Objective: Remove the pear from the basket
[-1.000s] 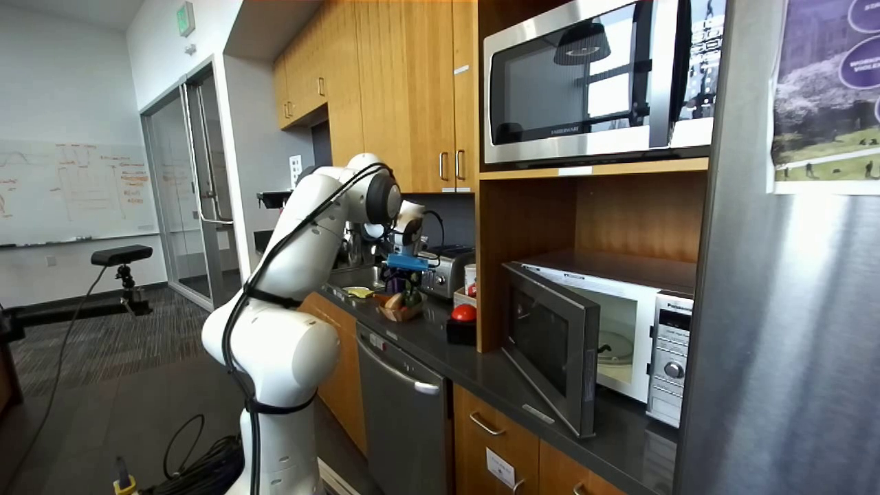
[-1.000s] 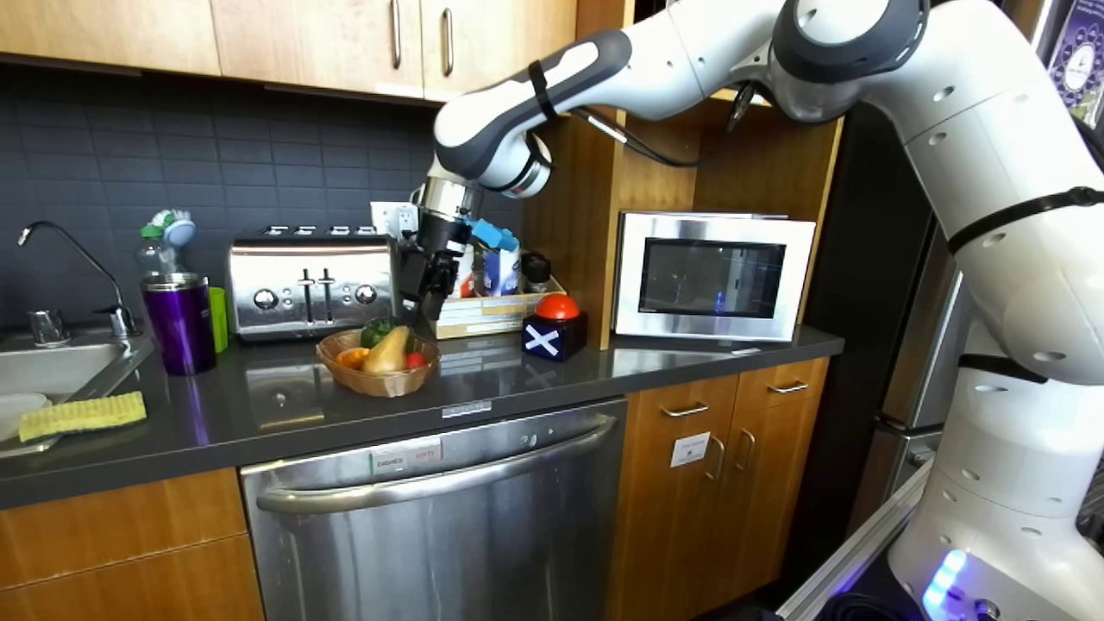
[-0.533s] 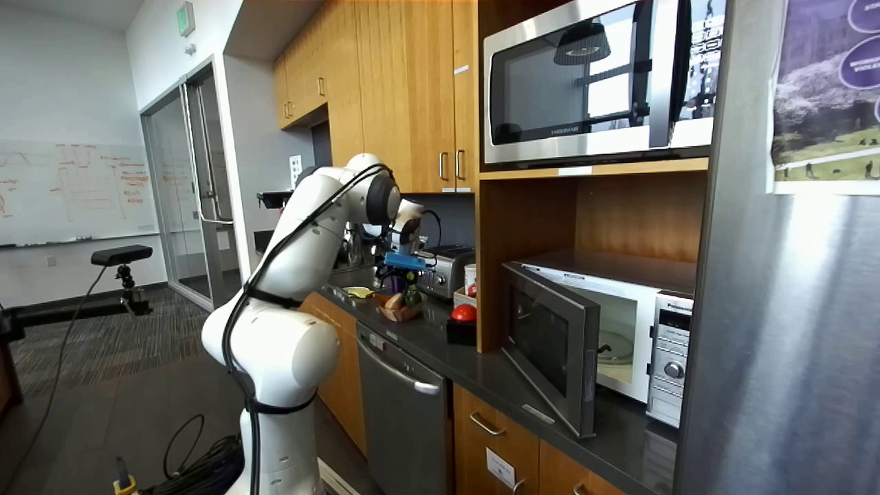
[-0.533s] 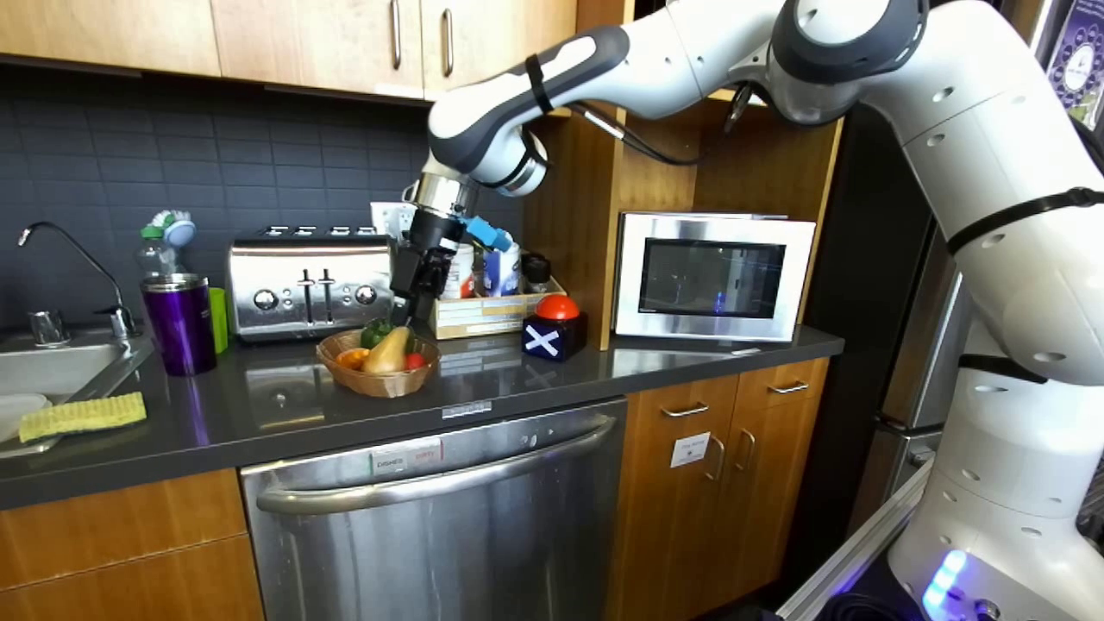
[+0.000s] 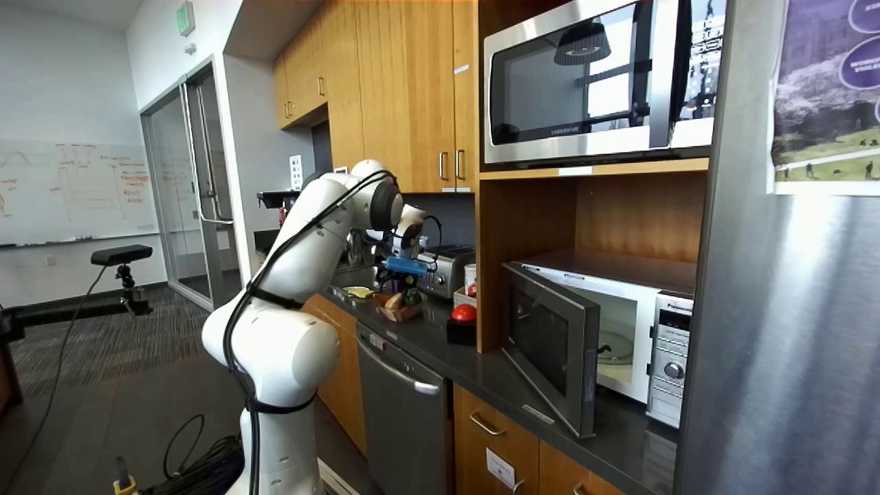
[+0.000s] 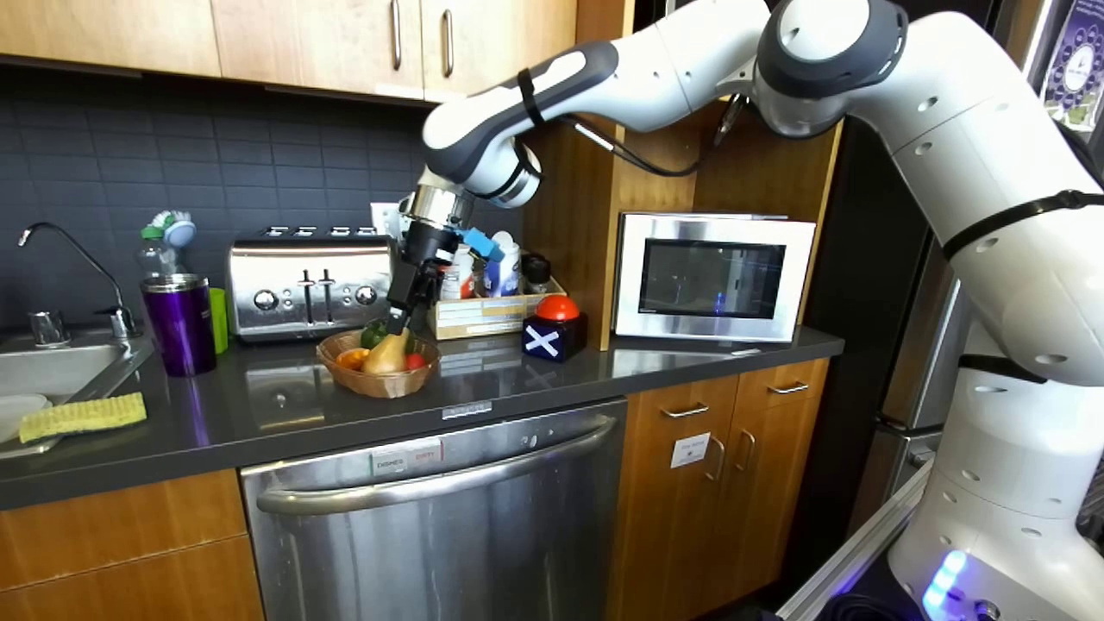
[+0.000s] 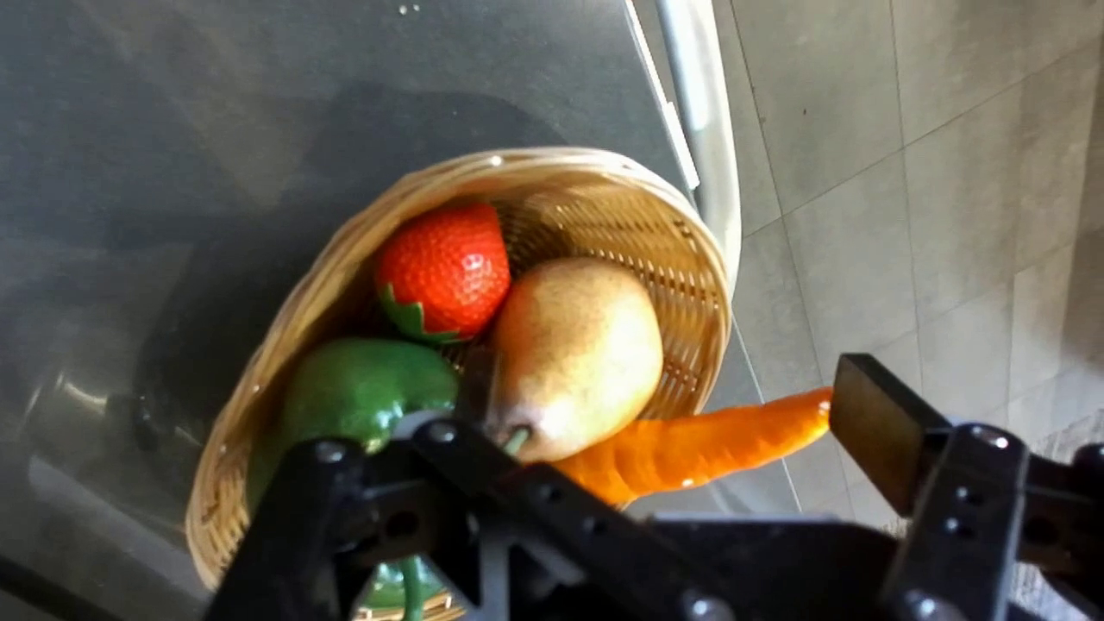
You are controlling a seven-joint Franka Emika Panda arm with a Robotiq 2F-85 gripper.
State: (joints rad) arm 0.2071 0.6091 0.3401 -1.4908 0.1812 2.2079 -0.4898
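The tan pear point(image 7: 586, 345) stands in the wicker basket point(image 7: 517, 159) with a strawberry point(image 7: 448, 267), a green pepper point(image 7: 371, 392) and an orange carrot point(image 7: 716, 440). The pear point(image 6: 388, 355) and basket point(image 6: 379, 385) also show in both exterior views, as pear point(image 5: 394, 301) and basket point(image 5: 400, 315). My gripper point(image 7: 677, 405) is open and tilted over the basket. One finger is at the pear's stem side, between pear and pepper; the other is out past the carrot's tip. In an exterior view the fingertips point(image 6: 398, 323) are at the pear's top; contact cannot be told.
A toaster point(image 6: 312, 285) stands behind the basket. A wooden tray point(image 6: 492, 315) with bottles and a red-button box point(image 6: 552, 339) are to its right. A purple tumbler point(image 6: 179, 324), sponge point(image 6: 83, 416) and sink point(image 6: 52, 371) are to its left. A microwave door point(image 5: 550, 344) stands open.
In an exterior view, my gripper has moved left and slightly down, from above and right of the pear to its top, tilting more. The arm's elbow has shifted left. The pear and basket have not moved.
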